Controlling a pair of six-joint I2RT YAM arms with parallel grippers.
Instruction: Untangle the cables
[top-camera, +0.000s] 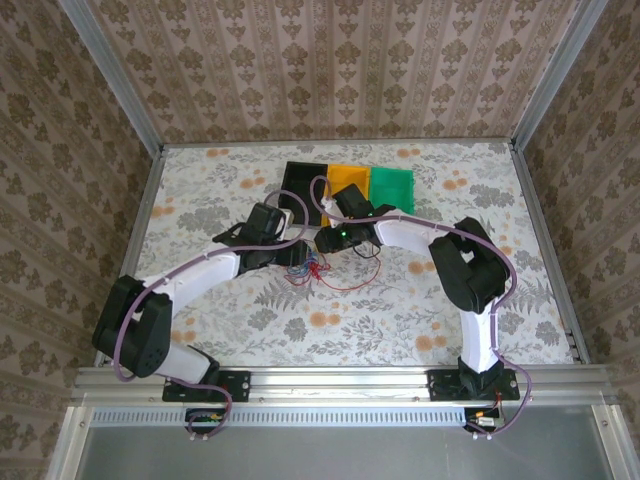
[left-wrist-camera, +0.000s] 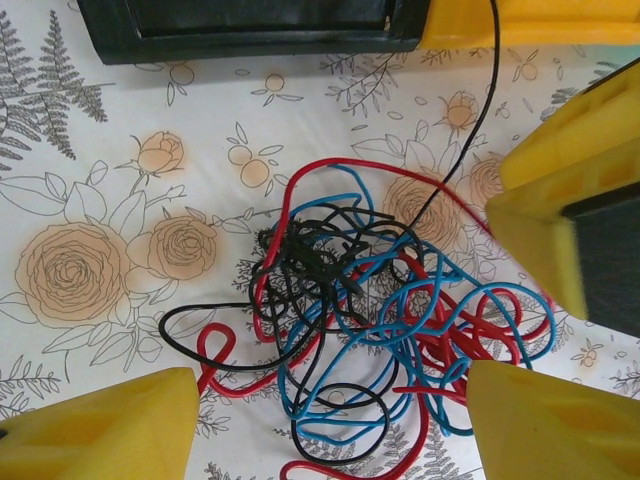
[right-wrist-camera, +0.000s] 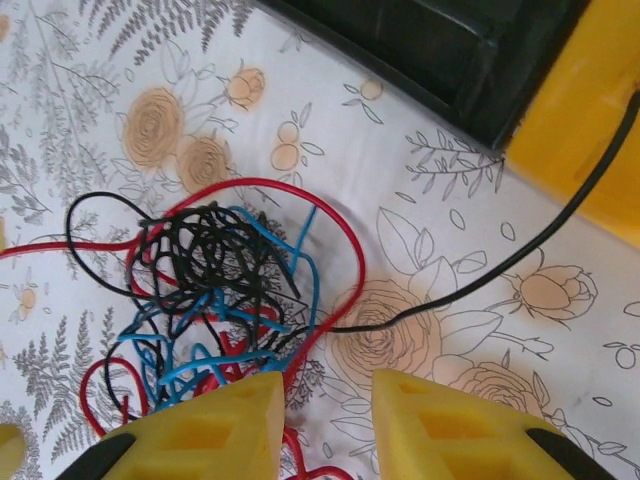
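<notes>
The left gripper hangs low with its yellow fingers wide apart over the tangled cables on the flowered table, the right gripper narrowly parted at the heap's edge, one black strand trailing to the yellow bin between the black bin and the green bin.

Red, blue and black cables in a messy knot between wide-apart left gripper fingers, black bin at far side.

free: table nearside of cables | blocked: bins close behind
</notes>
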